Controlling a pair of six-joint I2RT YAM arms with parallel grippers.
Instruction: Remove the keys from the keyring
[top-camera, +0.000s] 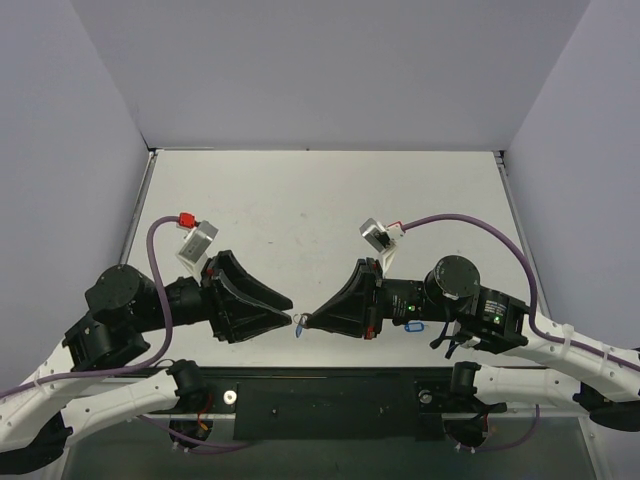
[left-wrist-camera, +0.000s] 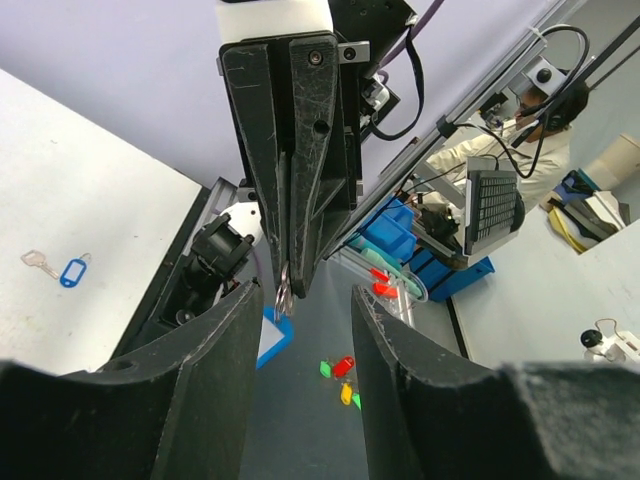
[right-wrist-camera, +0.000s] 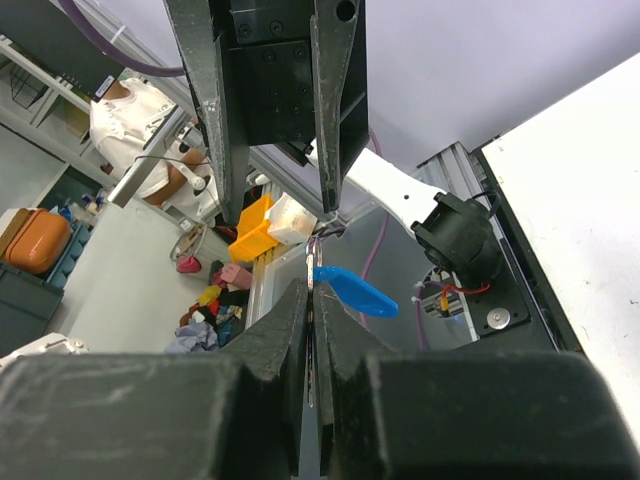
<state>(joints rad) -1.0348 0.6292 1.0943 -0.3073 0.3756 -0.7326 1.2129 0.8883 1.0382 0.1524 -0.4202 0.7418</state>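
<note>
Over at the left, the left gripper (top-camera: 289, 309) reaches in toward the middle near the front edge of the bench (top-camera: 320, 200). Its jaws stand apart with nothing between them. They point at the tips of the other arm, close to them but not touching.

Between the two arms is the keyring (left-wrist-camera: 283, 293), a thin sliver of silvery metal held up off the bench. Its blue tag (right-wrist-camera: 356, 291) hangs free just beside it. From here I cannot tell the key from the ring wire in that sliver.

The right gripper (top-camera: 307, 322) comes in from the right. Its jaws are pressed together on the keyring's metal, which pokes out at their very tips.

Further right, a second blue tag (left-wrist-camera: 72, 272) lies flat on the bench with a small key (left-wrist-camera: 38, 262) beside it. They sit close together, though I cannot tell whether they are joined. Both are well apart from the held keyring.
</note>
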